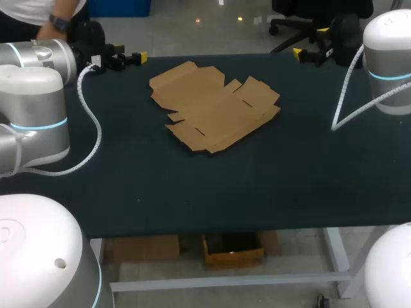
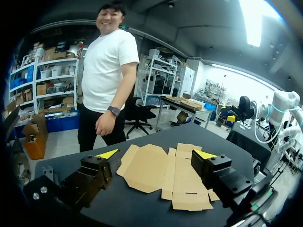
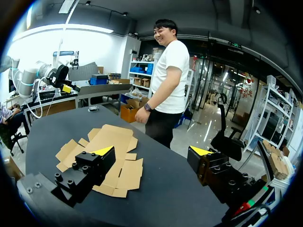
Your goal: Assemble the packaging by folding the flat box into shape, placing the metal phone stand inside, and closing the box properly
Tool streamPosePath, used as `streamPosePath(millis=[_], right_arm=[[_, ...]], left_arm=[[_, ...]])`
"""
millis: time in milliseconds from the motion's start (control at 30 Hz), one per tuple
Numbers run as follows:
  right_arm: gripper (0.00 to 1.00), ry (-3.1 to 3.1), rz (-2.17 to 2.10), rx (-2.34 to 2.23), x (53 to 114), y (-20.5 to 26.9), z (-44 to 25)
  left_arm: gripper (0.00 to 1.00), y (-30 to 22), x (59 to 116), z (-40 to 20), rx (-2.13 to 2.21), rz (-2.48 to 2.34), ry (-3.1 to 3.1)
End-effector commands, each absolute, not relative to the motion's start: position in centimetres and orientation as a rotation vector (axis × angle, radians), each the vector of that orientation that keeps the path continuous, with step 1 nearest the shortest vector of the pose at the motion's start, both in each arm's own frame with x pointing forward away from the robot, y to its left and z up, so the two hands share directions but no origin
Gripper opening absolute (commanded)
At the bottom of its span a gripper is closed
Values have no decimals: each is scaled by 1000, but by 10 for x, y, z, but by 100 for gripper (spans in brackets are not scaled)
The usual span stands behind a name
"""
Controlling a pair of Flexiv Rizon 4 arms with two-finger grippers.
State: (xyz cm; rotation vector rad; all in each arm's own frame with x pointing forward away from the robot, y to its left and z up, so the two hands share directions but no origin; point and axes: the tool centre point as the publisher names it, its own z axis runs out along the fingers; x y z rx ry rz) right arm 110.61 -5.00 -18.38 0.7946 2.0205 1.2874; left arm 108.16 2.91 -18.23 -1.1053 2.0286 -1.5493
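Flat cardboard box (image 1: 215, 106) lies unfolded in the middle of the tabletop (image 1: 160, 186), left pincer (image 2: 156, 154) and right pincer (image 3: 152, 150) both wide open, empty and well clear of it, so the best bet is pinning its middle with one while the other folds an edge up along a crease.

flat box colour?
Plain brown cardboard flat box, unprinted; clearest in the head view.

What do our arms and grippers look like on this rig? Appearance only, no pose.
Left arm and right arm: glossy white-and-silver rounded links, light-blue rings at the joints, each carrying a white coiled cable. Left gripper and right gripper: black blocky fingers with bolt heads and yellow wedge tips.
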Motion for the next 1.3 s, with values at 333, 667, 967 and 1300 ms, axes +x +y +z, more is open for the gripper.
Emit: streamPosePath(millis=[333, 667, 967, 1300], right_arm=[[100, 2017, 1288, 795, 1105, -50, -184], [100, 2017, 1288, 795, 1105, -50, -184], [100, 2046, 1314, 801, 1107, -51, -181], [100, 2227, 1252, 938, 1091, -51, -186]], left_arm=[[100, 30, 1083, -182, -1105, -1550, 2031], [100, 30, 1083, -182, -1105, -1550, 2031], [100, 29, 1080, -178, -1137, -1537, 2047], [100, 25, 1052, -167, -1351, -1398, 2142]])
